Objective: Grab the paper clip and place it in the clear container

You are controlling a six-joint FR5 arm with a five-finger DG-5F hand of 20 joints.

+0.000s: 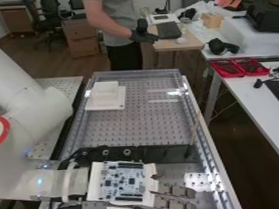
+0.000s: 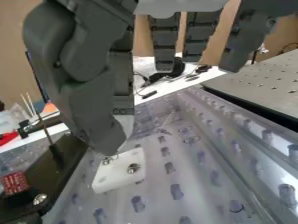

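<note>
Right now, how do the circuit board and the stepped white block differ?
Surface: the circuit board is crowded with dark chips; the white block is plain.
Place: the board rides on the robot, beside the hand's fingers; the block sits toward the bench's far end.
Shared: roughly rectangular outlines.

Counter (image 1: pixel 134 130): grey, perforated. Clear plastic container (image 1: pixel 187 98), raised walls, spans much of it. Stepped white block (image 1: pixel 106 94) toward the far left in my high view; whether inside the container, I cannot tell. Black bar (image 1: pixel 167 154) crosswise nearer the camera. Wrist view: low white plate (image 2: pixel 114 178) with metal fasteners, near the bar.
</note>
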